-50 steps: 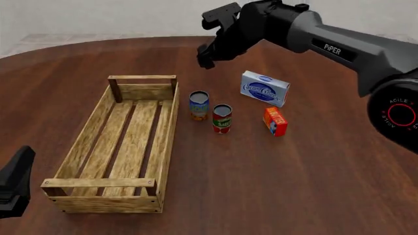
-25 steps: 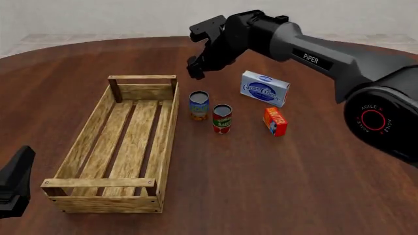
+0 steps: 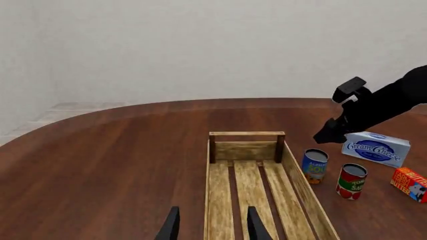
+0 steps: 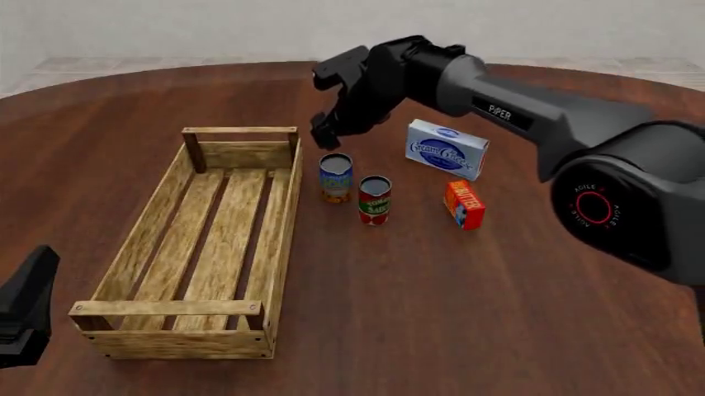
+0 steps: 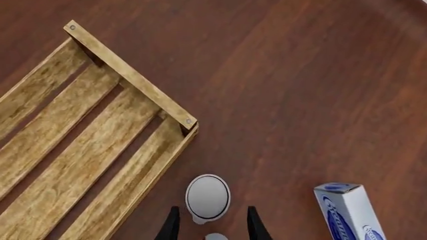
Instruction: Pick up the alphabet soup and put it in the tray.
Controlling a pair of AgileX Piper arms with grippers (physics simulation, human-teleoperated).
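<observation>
Right hand (image 4: 327, 132), fingers parted and empty, hovers above the soup can (image 4: 336, 177) standing beside the tray (image 4: 284, 216); a careless descent risks toppling the neighbouring red can (image 4: 375, 200).

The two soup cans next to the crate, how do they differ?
The alphabet soup has a blue label with an orange lower band; the other can is red and green. The alphabet soup stands nearer the tray and almost under the right gripper; the other sits farther out. Both stand upright, similar size, silver tops.
</observation>
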